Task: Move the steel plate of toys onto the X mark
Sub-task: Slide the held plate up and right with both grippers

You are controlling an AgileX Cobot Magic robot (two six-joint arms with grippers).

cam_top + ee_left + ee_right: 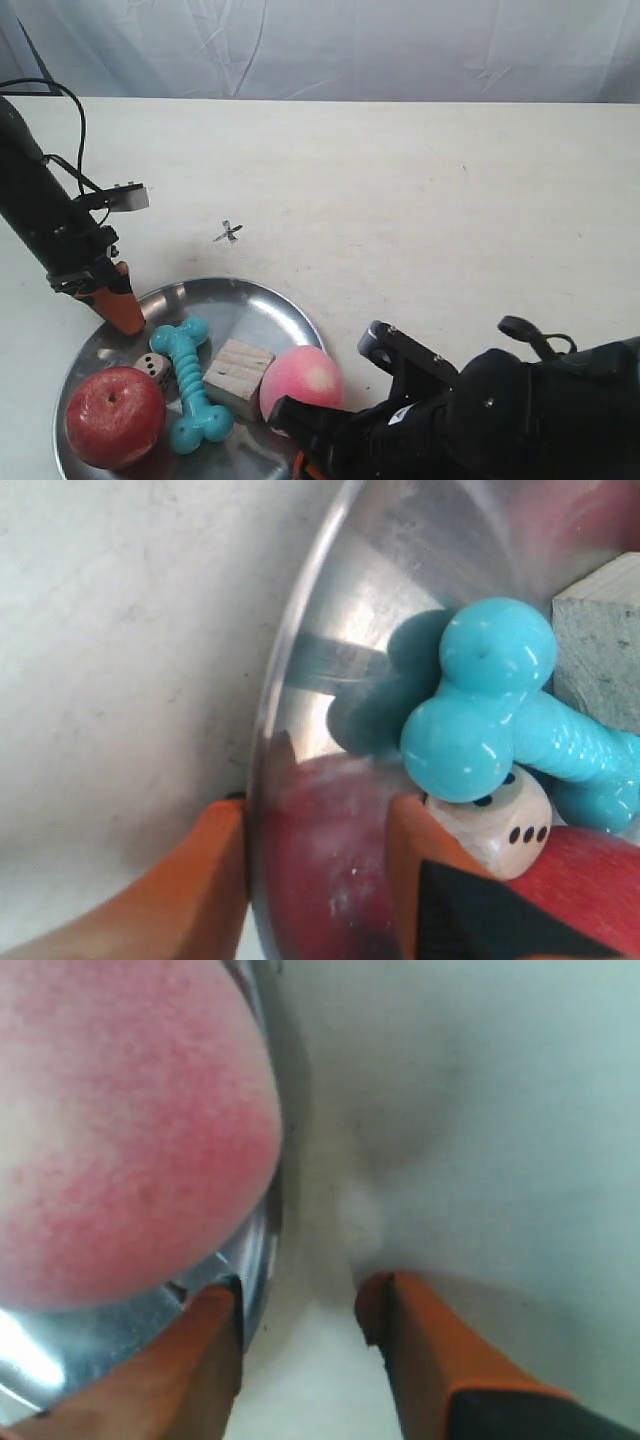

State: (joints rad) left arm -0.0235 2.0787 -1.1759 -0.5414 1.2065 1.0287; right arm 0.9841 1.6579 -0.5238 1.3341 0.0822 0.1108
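The plate (250, 310) of toys (190, 385) sat on the surface (450, 200), near but short of the X (228, 232). Both the left fingers (210, 890) and the right fingers (420, 1360) straddled its rim, parted, not clamped.

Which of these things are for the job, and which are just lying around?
For the job: steel plate, red apple, pink peach, turquoise bone, wooden block, white die, X mark.
Just there: table, white cloth behind it.
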